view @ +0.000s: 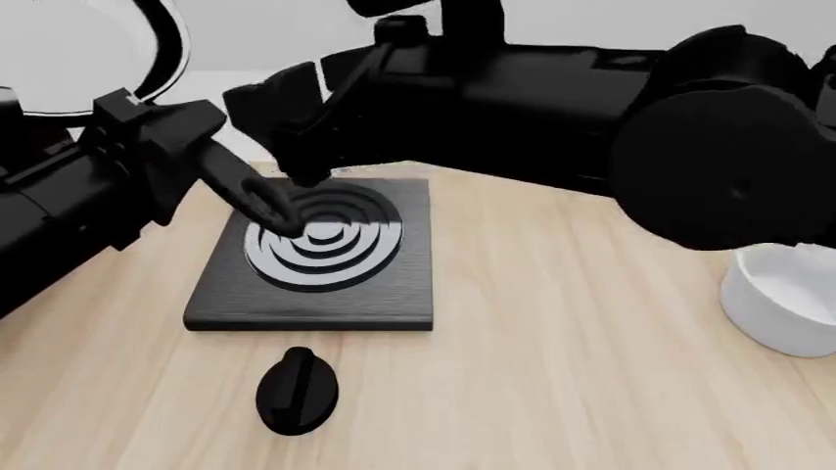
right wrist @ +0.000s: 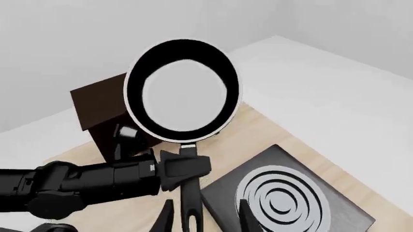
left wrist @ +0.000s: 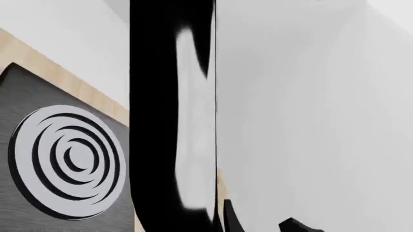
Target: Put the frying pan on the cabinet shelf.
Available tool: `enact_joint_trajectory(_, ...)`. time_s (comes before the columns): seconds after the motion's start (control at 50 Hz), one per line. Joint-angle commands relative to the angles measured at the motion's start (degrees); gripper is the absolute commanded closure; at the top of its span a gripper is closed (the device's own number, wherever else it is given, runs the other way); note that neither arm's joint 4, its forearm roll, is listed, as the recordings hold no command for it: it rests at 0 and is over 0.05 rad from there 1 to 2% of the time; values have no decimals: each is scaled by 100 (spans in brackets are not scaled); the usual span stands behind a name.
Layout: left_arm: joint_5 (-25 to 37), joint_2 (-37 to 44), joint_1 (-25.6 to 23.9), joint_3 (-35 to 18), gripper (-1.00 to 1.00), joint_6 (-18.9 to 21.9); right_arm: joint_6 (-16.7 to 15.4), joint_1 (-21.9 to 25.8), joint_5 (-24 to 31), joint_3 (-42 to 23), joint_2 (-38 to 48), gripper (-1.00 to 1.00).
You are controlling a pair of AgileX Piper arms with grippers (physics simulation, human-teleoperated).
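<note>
The frying pan (right wrist: 184, 89) is glossy black with a shiny rim, and it is held up in the air, tilted. My left gripper (right wrist: 184, 166) is shut on its long handle (right wrist: 191, 198). In the front view the pan (view: 78, 49) is at the top left, and the handle's loop (view: 268, 208) hangs over the stove plate. The dark brown cabinet (right wrist: 96, 108) stands behind the pan at the table's far side; its shelf surface is not clearly shown. My right gripper (right wrist: 205, 217) is open, with its fingers on either side of the handle's end and not gripping it. In the left wrist view the pan's handle fills the middle.
A black square stove plate (view: 313, 294) with white rings lies mid-table below both grippers. A black knob (view: 298, 392) lies in front of it. A white bowl (view: 784, 304) stands at the right edge. The right arm (view: 588, 98) spans the back of the table.
</note>
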Motion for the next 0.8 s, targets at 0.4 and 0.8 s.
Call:
enact_joint_trajectory(0.4,101,-497,718,-2,100,-139,260,-2221,593,1409,-3336,-100)
enact_joint_trajectory(0.8,418,-680,1406,-142,100,-253,526,-2630,712,1951,-4133,-100)
